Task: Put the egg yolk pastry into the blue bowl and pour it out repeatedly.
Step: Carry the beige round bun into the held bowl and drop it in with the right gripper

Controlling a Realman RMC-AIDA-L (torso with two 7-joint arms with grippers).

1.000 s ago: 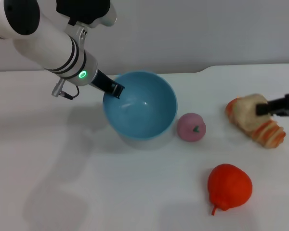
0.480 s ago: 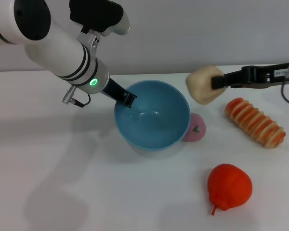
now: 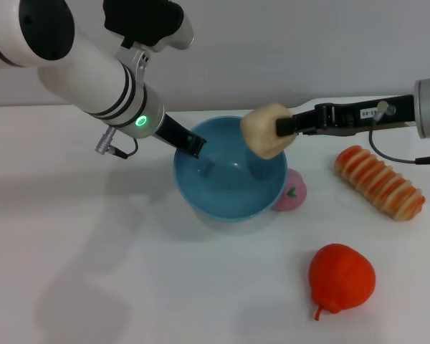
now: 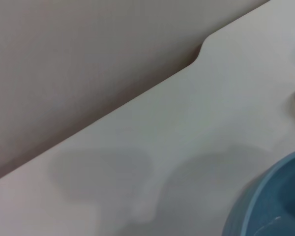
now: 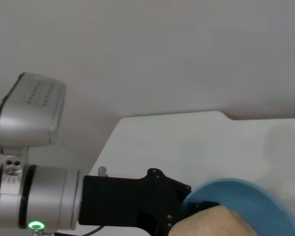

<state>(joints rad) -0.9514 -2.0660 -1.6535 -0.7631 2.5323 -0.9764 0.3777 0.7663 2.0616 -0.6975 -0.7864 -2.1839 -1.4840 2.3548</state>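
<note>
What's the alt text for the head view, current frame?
The right end effector holds a pale beige rounded egg yolk pastry over the rim of a round light-blue bowl, which the left end effector grips at its far-left rim. A pink ball, striped bread roll and red fruit lie on the white table.

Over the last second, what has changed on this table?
The right hand lifted the pale beige egg yolk pastry off the striped bread roll and carried it leftward over the light-blue bowl. The left hand, gripping the rim, shifted the bowl rightward.
</note>
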